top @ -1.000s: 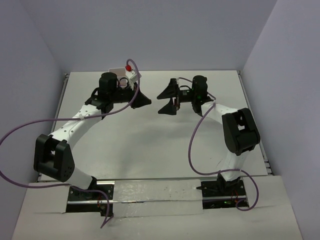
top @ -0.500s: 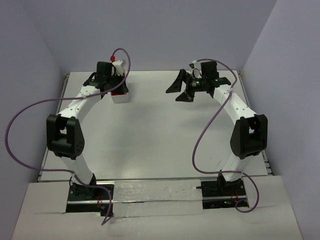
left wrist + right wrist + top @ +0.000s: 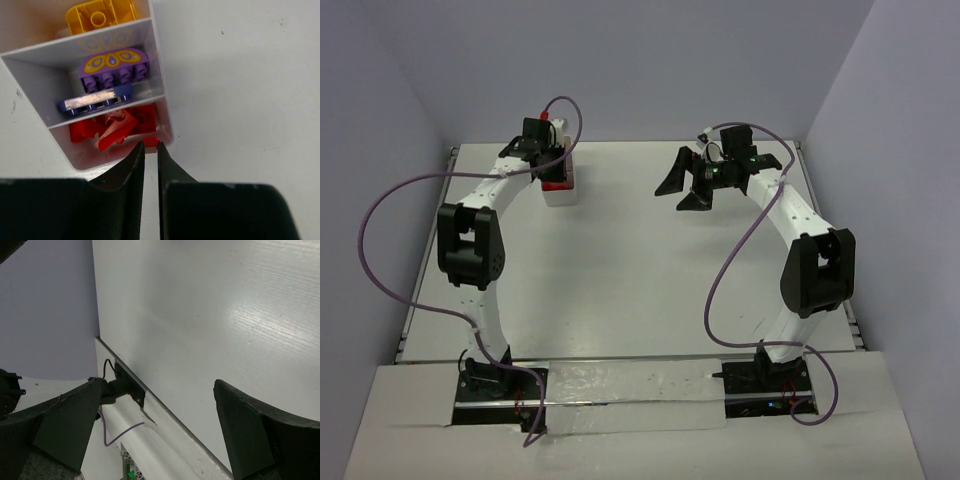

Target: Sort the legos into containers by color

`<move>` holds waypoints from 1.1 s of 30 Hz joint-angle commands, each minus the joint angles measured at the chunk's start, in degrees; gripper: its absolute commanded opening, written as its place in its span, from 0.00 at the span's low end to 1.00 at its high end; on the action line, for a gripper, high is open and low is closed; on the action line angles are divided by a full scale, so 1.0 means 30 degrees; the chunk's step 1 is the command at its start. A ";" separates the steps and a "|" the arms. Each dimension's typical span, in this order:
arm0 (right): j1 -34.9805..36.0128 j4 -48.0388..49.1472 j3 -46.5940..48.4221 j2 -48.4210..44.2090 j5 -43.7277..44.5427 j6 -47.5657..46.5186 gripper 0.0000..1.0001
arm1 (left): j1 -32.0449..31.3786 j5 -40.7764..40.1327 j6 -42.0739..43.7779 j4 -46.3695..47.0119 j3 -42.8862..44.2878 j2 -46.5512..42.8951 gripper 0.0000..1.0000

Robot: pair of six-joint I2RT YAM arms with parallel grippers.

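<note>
Legos (image 3: 82, 132) lie inside the white three-compartment tray (image 3: 159, 75), which we find on the surface (image 3: 640, 270) at the upper left of the overhead view. In the left wrist view, the top compartment holds an orange lego (image 3: 100, 15). The middle one holds a purple brick (image 3: 114, 67) and a dark blue plate (image 3: 95, 100), the bottom one red legos (image 3: 115, 127). The left gripper (image 3: 151, 146) is closed on a small red piece (image 3: 152, 143) at the tray's lower wall. The right gripper (image 3: 156, 390) hangs at the overhead view's upper right, fingers spread wide.
</note>
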 commanded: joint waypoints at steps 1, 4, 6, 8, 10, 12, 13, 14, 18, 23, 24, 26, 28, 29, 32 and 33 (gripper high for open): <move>0.0075 -0.0035 0.0894 -0.0620 -0.0286 -0.0268 1.00 | 0.0030 -0.0445 0.0006 -0.0092 0.1740 0.0615 0.09; 0.0075 -0.0035 0.0899 -0.0569 -0.0325 -0.0268 1.00 | 0.0018 -0.0624 -0.0006 0.0041 0.1926 0.0923 0.15; 0.0090 -0.0019 0.0843 -0.0598 -0.0337 -0.0268 1.00 | 0.0018 -0.0765 0.0051 0.0154 0.1968 0.1041 0.17; 0.0075 -0.0034 0.0849 -0.0589 -0.0346 -0.0288 1.00 | 0.0018 -0.0866 0.0094 0.0174 0.2035 0.1126 0.20; 0.0075 -0.0063 0.0858 -0.0539 -0.0369 -0.0267 1.00 | 0.0018 -0.0836 0.0152 0.0067 0.2173 0.1216 0.25; 0.0059 -0.0035 0.0887 -0.0494 -0.0471 -0.0255 1.00 | 0.0018 -0.0775 0.0169 0.0066 0.2186 0.1168 0.32; 0.0063 -0.0035 0.0920 -0.0481 -0.0484 -0.0251 1.00 | 0.0018 -0.0766 0.0198 0.0066 0.2173 0.1129 0.36; 0.0108 -0.0035 0.0929 -0.0464 -0.0484 -0.0239 1.00 | 0.0018 -0.0762 0.0227 0.0115 0.2107 0.1047 0.40; 0.0134 -0.0034 0.0916 -0.0481 -0.0402 -0.0328 1.00 | 0.0018 -0.0681 0.0256 0.0123 0.2035 0.0725 0.50; 0.0437 -0.0731 0.1418 -0.0678 0.0894 -0.1832 1.00 | 0.0018 -0.0101 0.0406 -0.0004 0.1870 -0.0549 0.52; 0.0591 -0.1093 0.1692 -0.0779 0.1425 -0.2421 1.00 | 0.0018 0.0177 0.0487 0.0053 0.1723 -0.1136 0.52; 0.0859 -0.1615 0.2146 -0.0898 0.2853 -0.3218 1.00 | 0.0018 0.0568 0.0679 0.0139 0.1507 -0.1945 0.53; 0.1304 -0.1989 0.2191 -0.1365 0.4145 -0.4474 1.00 | 0.0018 0.1196 0.0913 -0.0138 0.1033 -0.3230 0.60; 0.1400 -0.1954 0.2025 -0.1591 0.5425 -0.4877 1.00 | 0.0018 0.1619 0.1095 -0.0139 0.0713 -0.4263 0.68; 0.1511 -0.1631 0.1063 -0.2782 0.8287 -0.6301 1.00 | 0.0018 0.2255 0.1281 0.0460 -0.2012 -0.7395 0.99; 0.1511 -0.1506 0.0756 -0.3184 0.9079 -0.6594 1.00 | 0.0018 0.2378 0.1306 0.0569 -0.2616 -0.8306 0.99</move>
